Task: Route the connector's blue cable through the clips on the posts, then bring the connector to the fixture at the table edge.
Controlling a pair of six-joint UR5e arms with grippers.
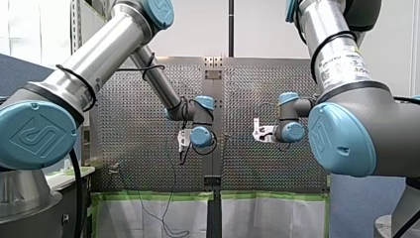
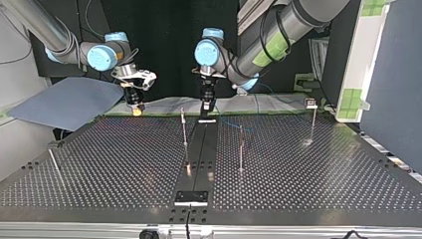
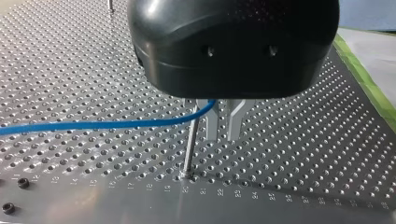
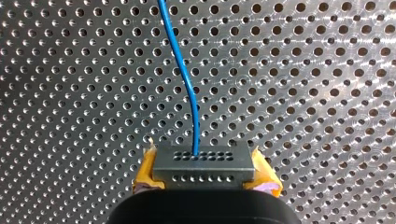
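Note:
My right gripper (image 4: 205, 173) is shut on the grey connector (image 4: 203, 162), held between its yellow pads (image 4: 148, 171). The blue cable (image 4: 187, 88) leaves the connector and runs ahead over the perforated table. In the top view this gripper (image 2: 135, 106) hangs at the far left. My left gripper (image 3: 223, 138) has narrow metal fingers (image 3: 212, 125) nearly together, and the blue cable (image 3: 107, 124) runs in from the side up to them. A thin post (image 3: 189, 147) stands just beside those fingers. In the top view my left gripper (image 2: 206, 108) is at the far middle.
Thin posts (image 2: 184, 128) (image 2: 241, 145) stand mid-table, and another post (image 2: 313, 122) carries a clip at the top view's right. A black fixture (image 2: 190, 197) sits at the near table edge on the dark centre strip. A post stands at the left.

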